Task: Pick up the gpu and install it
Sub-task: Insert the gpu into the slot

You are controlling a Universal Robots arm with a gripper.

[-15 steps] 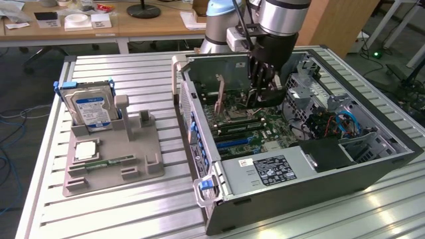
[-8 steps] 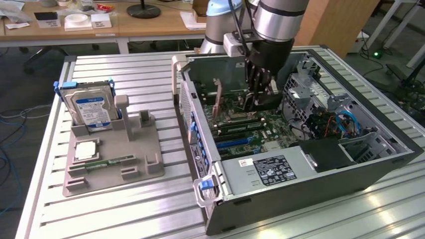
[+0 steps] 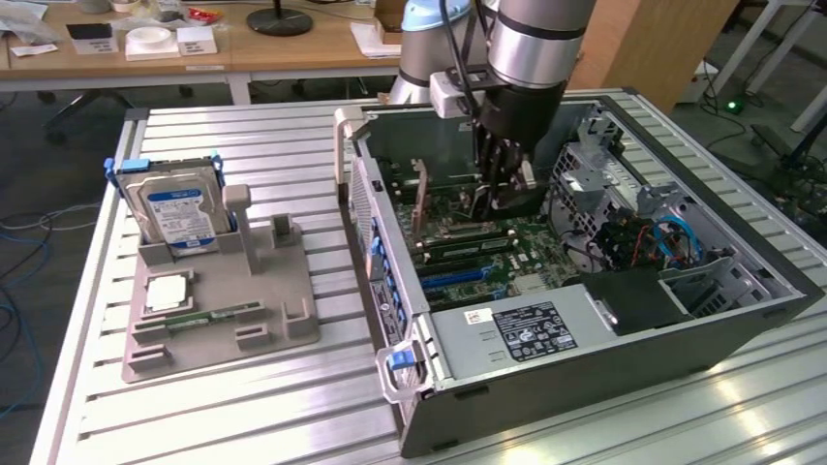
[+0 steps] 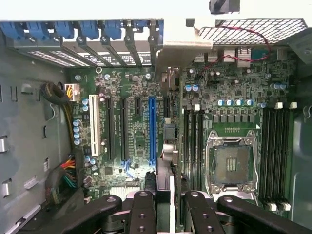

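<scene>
My gripper reaches down into the open computer case and is shut on the gpu, a dark card held on edge just above the motherboard. In the wrist view the black fingers clamp the gpu from both sides. The card shows edge-on, with its pale metal end bracket clear of the case's rear slot openings. It hangs beside the long blue slot, between that slot and the memory sockets. I cannot tell whether its edge touches the board.
A grey parts holder on the slatted table carries a hard drive with a blue label, a processor and a memory stick. Inside the case are the power supply, the open processor socket and cable bundles.
</scene>
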